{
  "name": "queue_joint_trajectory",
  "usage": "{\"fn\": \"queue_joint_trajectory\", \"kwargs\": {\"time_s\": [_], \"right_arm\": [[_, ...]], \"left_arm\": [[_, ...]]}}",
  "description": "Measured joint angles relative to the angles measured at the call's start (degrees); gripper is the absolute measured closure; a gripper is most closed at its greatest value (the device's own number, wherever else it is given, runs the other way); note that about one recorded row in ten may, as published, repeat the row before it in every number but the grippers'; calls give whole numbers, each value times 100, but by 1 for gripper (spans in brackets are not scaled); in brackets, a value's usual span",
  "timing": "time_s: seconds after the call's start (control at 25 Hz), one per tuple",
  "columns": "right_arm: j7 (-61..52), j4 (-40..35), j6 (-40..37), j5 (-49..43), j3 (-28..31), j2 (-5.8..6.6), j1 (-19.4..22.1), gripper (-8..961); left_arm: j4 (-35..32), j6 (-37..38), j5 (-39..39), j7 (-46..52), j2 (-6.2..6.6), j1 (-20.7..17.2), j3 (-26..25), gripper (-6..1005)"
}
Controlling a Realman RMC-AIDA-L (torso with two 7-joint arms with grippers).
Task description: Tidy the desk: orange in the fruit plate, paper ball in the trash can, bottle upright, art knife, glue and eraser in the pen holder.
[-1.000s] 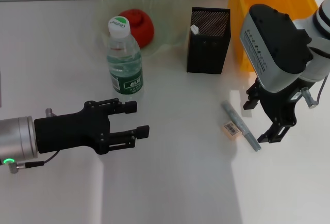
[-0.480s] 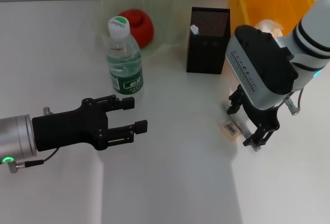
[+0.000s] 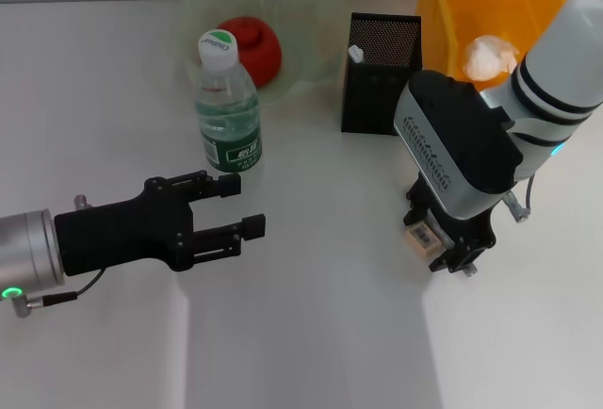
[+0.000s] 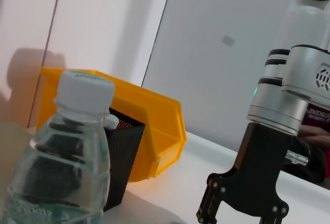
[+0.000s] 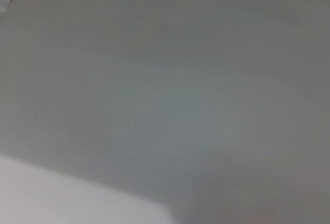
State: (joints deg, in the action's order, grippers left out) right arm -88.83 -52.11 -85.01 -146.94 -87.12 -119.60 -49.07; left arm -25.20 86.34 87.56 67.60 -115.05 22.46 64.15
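Desk (image 3: pixel 311 334) foreground first: left claw (image 3: pixel 243 206) hovering low, spread wide and empty, barely shifted from a second ago, parked short of the bottle (image 3: pixel 227 107).

Level with it on the other side: right claw (image 3: pixel 450 256), dropped within the last second from well above the desk onto the spot where the art knife lay a second ago. Art knife now partly hidden beneath it. Eraser (image 3: pixel 421 237) just beside, possibly touching. Still wide open. Probably the start of a pickup, with some risk of nudging the neighboring object. Art knife or eraser: cannot tell.

Farther back: bottle already upright, cap on. Pen holder (image 3: pixel 381 74) behind the right claw, waiting for knife and eraser.

Farthest: orange (image 3: pixel 252 46) already in the fruit plate (image 3: pixel 311 4), and paper ball (image 3: pixel 487 56) already in the yellow trash can (image 3: pixel 452 13).
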Motion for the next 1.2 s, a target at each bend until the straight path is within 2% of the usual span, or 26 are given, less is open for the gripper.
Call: {"fn": "queue_joint_trajectory", "kwargs": {"time_s": [0.2, 0.44, 0.56, 0.6, 0.68, 0.76, 0.8, 0.84, 0.92, 1.0, 1.04, 1.2], "right_arm": [[-32, 7, 8, 7, -3, -9, -1, 374], [-103, -30, 14, 9, 9, -11, 24, 543], [-255, -335, -109, 13, 76, -9, 85, 545], [-429, -848, -340, 17, 175, 9, 188, 545], [-497, -1147, -495, 19, 274, 12, 258, 546], [-646, -1898, -764, 22, 626, 14, 401, 547], [-897, -2563, -889, 24, 1069, 20, 455, 547], [-897, -2563, -889, 24, 1069, 20, 455, 546], [-1159, -2917, -853, 38, 1576, 33, 385, 546], [-1515, -2907, -384, 130, 2280, 34, 190, 545], [-1515, -2907, -384, 130, 2280, 34, 190, 545], [-1828, -2030, 786, 202, 2445, 50, -30, 547]], "left_arm": [[-2, 21, 6, -1, -20, -27, -10, 285], [-3, 30, 7, -12, -39, -45, -8, 285], [-3, 38, 7, -25, -31, -69, -8, 285], [-3, 46, 0, -28, -19, -82, -8, 285], [-5, 54, -13, -30, -7, -94, -12, 285], [-19, 69, -28, -29, 5, -103, -24, 285], [-56, 92, -33, -20, 7, -109, -36, 285], [-56, 92, -33, -20, 7, -109, -36, 285], [-70, 110, -33, -21, 8, -116, -47, 285], [-73, 144, -18, -40, 9, -105, -93, 285], [-73, 144, -18, -40, 9, -105, -93, 285], [-73, 147, -18, -51, -3, -77, -96, 285]]}}
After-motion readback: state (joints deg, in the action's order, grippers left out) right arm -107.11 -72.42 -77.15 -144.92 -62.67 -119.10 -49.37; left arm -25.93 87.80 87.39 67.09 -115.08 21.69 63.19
